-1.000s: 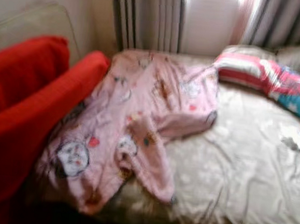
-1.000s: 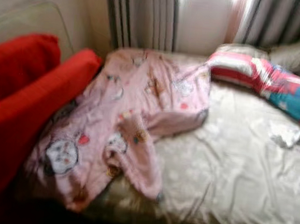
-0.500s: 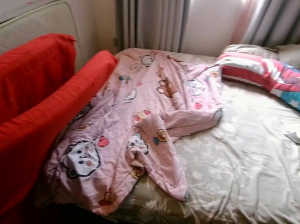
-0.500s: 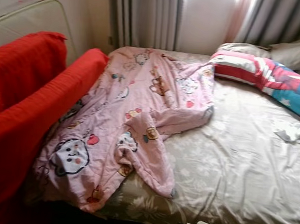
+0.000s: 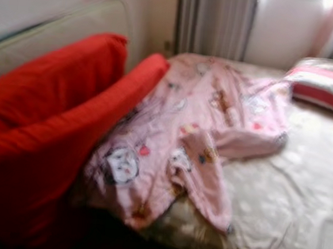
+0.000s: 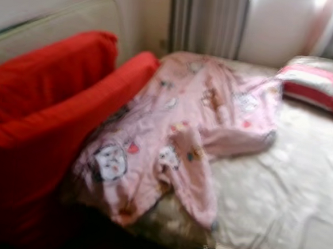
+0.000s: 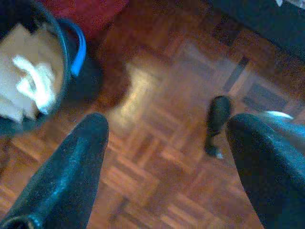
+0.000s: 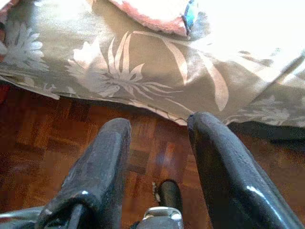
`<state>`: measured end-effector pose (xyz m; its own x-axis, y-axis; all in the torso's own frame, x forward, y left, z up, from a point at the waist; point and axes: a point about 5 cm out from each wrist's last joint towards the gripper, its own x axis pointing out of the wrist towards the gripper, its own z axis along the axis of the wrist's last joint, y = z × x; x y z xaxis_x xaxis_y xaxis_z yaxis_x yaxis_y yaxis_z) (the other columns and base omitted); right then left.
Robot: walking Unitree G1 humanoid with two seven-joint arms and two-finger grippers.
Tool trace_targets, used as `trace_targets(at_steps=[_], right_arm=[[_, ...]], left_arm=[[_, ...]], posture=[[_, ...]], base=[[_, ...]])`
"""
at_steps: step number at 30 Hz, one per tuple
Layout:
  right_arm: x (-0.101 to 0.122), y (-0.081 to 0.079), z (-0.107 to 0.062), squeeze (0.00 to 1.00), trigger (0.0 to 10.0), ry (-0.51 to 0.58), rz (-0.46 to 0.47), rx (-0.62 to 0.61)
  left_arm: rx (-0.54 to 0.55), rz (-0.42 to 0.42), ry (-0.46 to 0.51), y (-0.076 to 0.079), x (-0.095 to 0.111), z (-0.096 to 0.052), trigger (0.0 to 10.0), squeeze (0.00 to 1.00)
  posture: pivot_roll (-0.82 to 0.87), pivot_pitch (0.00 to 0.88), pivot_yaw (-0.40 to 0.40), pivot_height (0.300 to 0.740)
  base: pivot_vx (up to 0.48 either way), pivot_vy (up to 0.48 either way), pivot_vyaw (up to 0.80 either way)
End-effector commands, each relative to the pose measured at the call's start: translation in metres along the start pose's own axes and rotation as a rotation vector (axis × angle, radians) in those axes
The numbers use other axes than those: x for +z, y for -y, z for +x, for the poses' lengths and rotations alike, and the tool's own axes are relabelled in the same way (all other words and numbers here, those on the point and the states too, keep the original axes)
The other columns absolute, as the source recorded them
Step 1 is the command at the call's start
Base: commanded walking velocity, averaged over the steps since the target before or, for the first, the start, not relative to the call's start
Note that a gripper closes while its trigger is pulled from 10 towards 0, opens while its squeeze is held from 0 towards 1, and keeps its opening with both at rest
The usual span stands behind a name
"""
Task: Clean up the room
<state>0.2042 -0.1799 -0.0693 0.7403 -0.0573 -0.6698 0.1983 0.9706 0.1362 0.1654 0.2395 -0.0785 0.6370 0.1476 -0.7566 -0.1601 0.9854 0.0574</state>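
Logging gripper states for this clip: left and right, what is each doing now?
Left gripper: open, empty, over the wooden floor.
Right gripper: open, empty, near the bedsheet edge.

One pink blanket (image 5: 200, 133) — one striped pillow (image 5: 325, 85)

Blanket (image 5: 206, 127) lies on bed (image 5: 299, 198), sofa (image 5: 50, 132) to its left, pillow (image 5: 325, 85) behind right
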Motion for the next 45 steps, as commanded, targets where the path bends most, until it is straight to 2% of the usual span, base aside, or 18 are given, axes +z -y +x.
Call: trace_targets(at_steps=[1, 8, 20, 32, 35, 41, 45], right_arm=[[-0.004, -0.002, -0.001, 0.00, 10.0, -0.012, 0.015, -0.004], [-0.005, -0.001, -0.002, 0.00, 10.0, -0.006, 0.023, -0.008], [0.003, -0.005, 0.001, 0.00, 10.0, 0.021, 0.029, -0.007], [0.003, -0.006, 0.001, 0.00, 10.0, 0.025, 0.025, 0.000], [0.003, -0.006, 0.001, 0.00, 10.0, 0.022, 0.019, 0.003], [-0.001, -0.006, 0.000, 0.00, 10.0, 0.008, -0.002, 0.011], [-0.002, -0.006, 0.000, 0.00, 10.0, 0.004, 0.014, 0.003]], left_arm=[[0.008, -0.001, -0.019, -0.001, -0.007, -0.002, 10.0, 0.00], [0.001, -0.005, -0.019, 0.002, -0.006, -0.001, 10.0, 0.00], [0.000, -0.012, -0.004, -0.004, -0.004, -0.002, 10.0, 0.00], [-0.016, -0.011, 0.013, 0.009, 0.003, 0.002, 10.0, 0.00], [-0.015, -0.011, 0.014, 0.007, 0.004, 0.002, 10.0, 0.00], [0.001, -0.012, 0.003, -0.010, -0.001, -0.002, 10.0, 0.00], [-0.003, -0.009, 0.002, -0.004, 0.001, 0.000, 10.0, 0.00]], posture=[[0.04, 0.153, 0.029, 0.740], [0.04, 0.153, 0.029, 0.740], [0.04, 0.150, 0.030, 0.740], [0.05, 0.151, 0.029, 0.740], [0.05, 0.151, 0.029, 0.740], [0.05, 0.151, 0.029, 0.740], [0.05, 0.152, 0.030, 0.740]], base=[[0.000, 0.000, 0.00], [0.000, 0.000, 0.00], [0.000, 0.000, 0.00], [0.000, 0.000, 0.00], [0.165, 0.000, 0.00], [0.261, 0.000, 0.40], [0.278, 0.000, 0.15]])
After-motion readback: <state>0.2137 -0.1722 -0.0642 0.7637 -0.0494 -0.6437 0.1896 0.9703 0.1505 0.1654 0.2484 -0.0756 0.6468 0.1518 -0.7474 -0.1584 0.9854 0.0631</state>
